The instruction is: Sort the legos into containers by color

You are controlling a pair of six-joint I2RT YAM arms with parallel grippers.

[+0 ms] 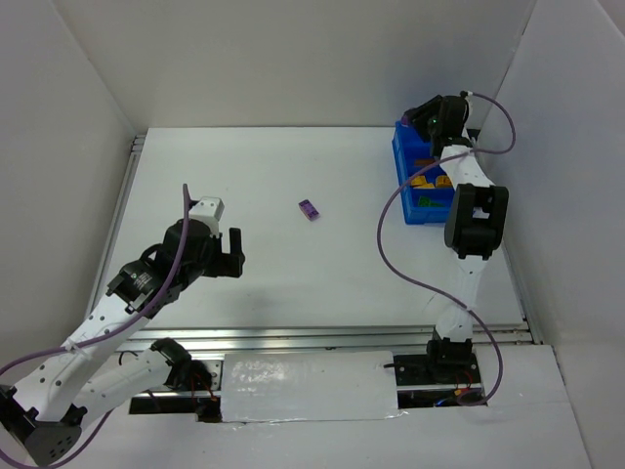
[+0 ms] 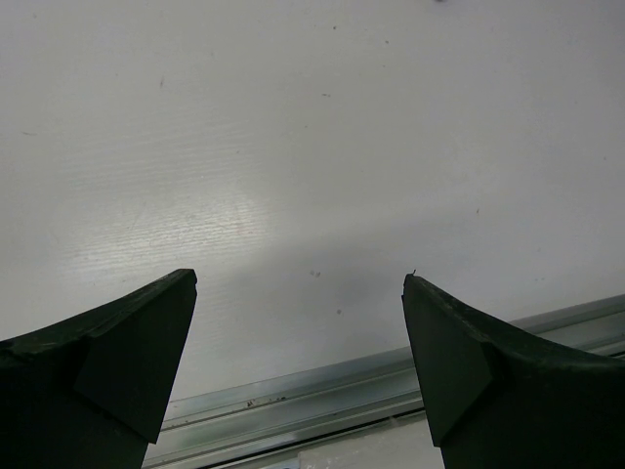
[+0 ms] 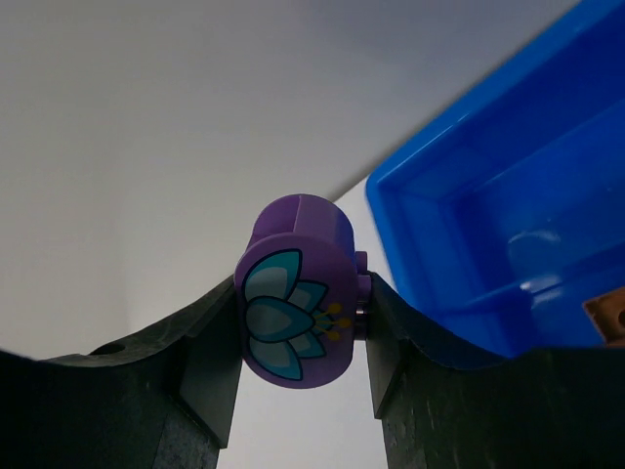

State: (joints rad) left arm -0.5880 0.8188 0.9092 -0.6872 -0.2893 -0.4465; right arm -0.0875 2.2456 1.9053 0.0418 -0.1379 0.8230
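Note:
My right gripper is shut on a purple lego printed with a teal flower, held just outside the far end of the blue tray of containers. In the top view that gripper hovers at the tray's far end. Orange and yellow legos and green ones lie in the nearer compartments. Another purple lego lies alone mid-table. My left gripper is open with nothing between its fingers, well above bare table at the near left.
A metal rail runs along the table's near edge below the left fingers. White walls close in the table at the left, back and right. The right arm's cable loops over the table beside the tray.

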